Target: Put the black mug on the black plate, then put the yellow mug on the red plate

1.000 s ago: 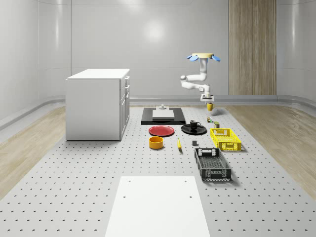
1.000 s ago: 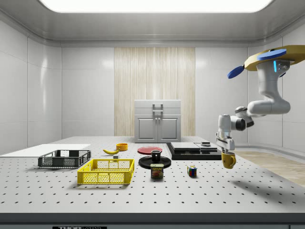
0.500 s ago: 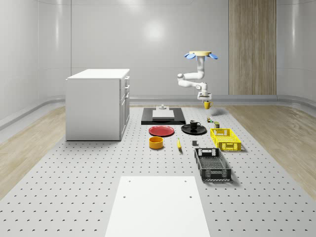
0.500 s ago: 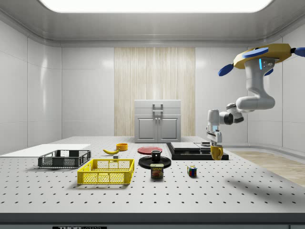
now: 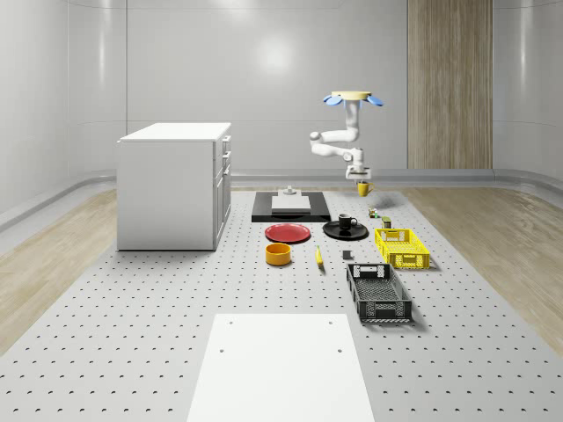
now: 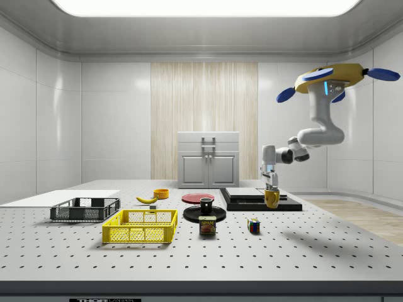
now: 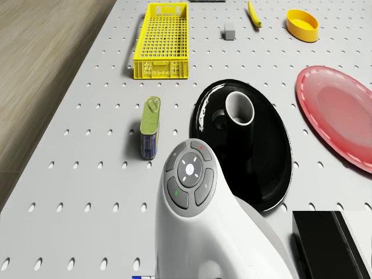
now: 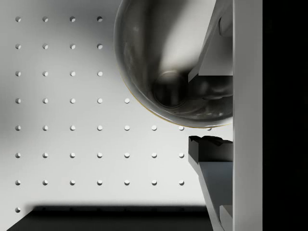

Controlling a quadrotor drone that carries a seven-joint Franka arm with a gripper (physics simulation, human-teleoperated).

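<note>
Yellow mug hangs from the downward-bent arm's pincer.

Red plate cut off by drone view's edge; black slab too.

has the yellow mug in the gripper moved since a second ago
Yes. In the side view the yellow mug, held by the gripper, has shifted toward that view's left, now in front of the flat black platform.

Bright overhead light, soft shadows, glossy reflections
</note>
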